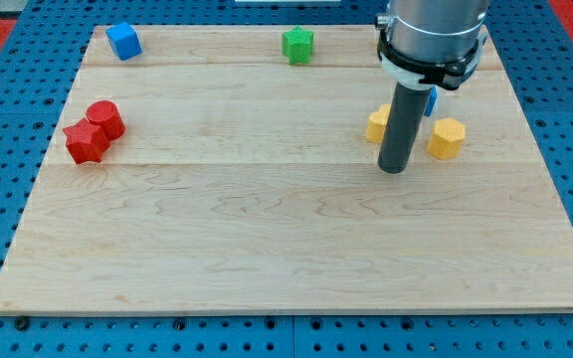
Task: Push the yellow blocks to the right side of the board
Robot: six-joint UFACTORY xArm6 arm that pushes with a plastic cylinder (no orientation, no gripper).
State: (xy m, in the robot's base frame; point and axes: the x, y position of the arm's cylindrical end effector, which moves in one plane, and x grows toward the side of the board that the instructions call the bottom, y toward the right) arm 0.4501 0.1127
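Yellow hexagonal block (446,137) and partly hidden yellow block (377,124) flanked my tip (393,169), a jawless rod positioned for pushing rightward.

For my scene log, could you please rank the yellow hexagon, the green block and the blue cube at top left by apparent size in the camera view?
1. yellow hexagon, largest, though nearer the view's bottom.
2-3. blue cube and green block: alike, not ranked.
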